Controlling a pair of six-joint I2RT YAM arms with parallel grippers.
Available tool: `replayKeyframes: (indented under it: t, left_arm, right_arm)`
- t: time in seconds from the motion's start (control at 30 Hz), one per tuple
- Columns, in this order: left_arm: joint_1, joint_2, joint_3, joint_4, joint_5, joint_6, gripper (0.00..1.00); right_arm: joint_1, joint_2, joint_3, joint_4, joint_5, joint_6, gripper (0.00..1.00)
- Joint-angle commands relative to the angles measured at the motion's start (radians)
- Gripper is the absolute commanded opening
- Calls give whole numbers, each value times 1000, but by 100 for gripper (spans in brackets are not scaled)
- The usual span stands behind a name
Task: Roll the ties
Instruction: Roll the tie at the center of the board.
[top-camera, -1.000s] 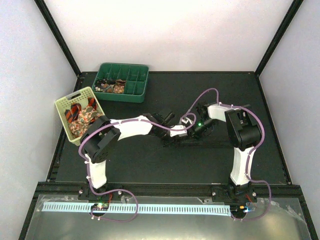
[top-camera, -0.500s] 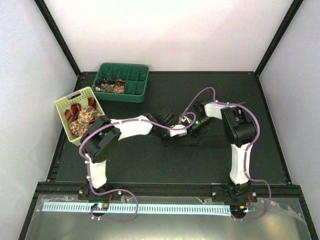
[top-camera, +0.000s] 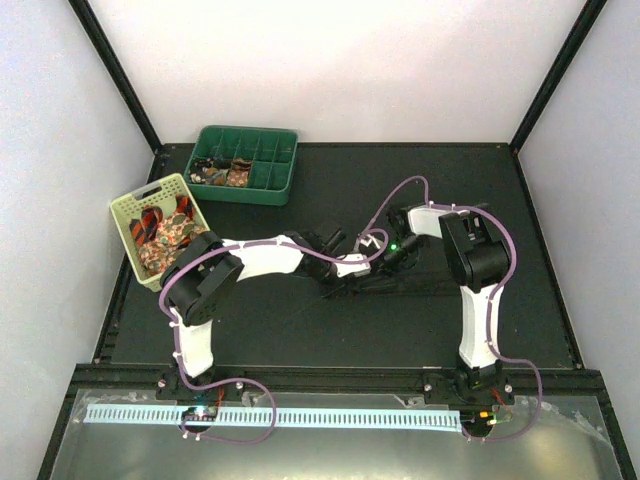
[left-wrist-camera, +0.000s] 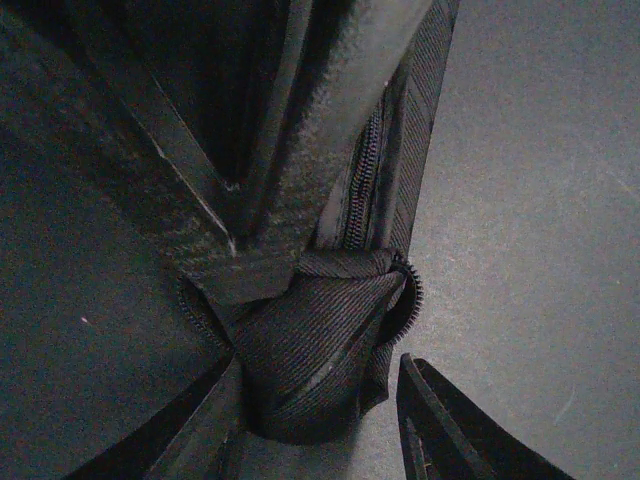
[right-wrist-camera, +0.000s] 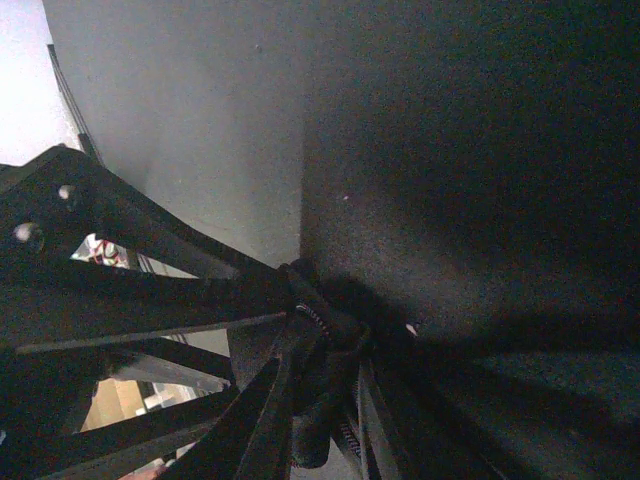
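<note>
Meeting over one dark tie (left-wrist-camera: 320, 350), two grippers: left gripper (left-wrist-camera: 315, 400) spread, right gripper (right-wrist-camera: 318, 400) pinching its rolled end.

The surface (top-camera: 520, 220) is a flat, matte black sheet that fills the floor of the white-walled enclosure. A green tray (top-camera: 290, 165) divided into compartments sits on it at about 11 o'clock, against the far edge. A pale green slotted basket (top-camera: 125, 240) rests askew at about 9 o'clock, on the left edge. Near the middle lies a dark tie (left-wrist-camera: 320, 350). One end is coiled into a small roll, and the flat length stretches away from it along the surface. Along the near edge stand the left arm's base (top-camera: 195, 375) at 7 o'clock and the right arm's base (top-camera: 475, 378) at 5 o'clock.
</note>
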Motion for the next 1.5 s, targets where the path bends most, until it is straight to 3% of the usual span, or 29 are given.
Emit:
replayKeyframes:
  t: [0.0,0.43,0.77,0.93,1.07,1.23,1.47]
  left_arm:
    - [1,7,3,32,25,-14,42]
    - [-7,-33,-73,102,-49,-7,44]
    - [-8,-122,-144,110,-80,15,34]
    - [-12,-104,-123,91,-93,15,27]
    - [-16,-91,-106,74,-103,13,25]
    - [-24,-83,-96,58,-110,16,25]
    - [-31,-75,-90,51,-113,17,25]
  right_arm:
    - [5,-1,-12,20,82,-22,19]
    - [28,21,4,71,35,-9,16]
    - [56,44,65,89,-10,12,16]
    - [10,-18,39,23,23,-2,32]
    - [-43,-49,53,-78,57,-38,40]
    - [-44,-97,27,-143,-9,-36,40]
    - [31,-73,-3,-108,-75,-1,36]
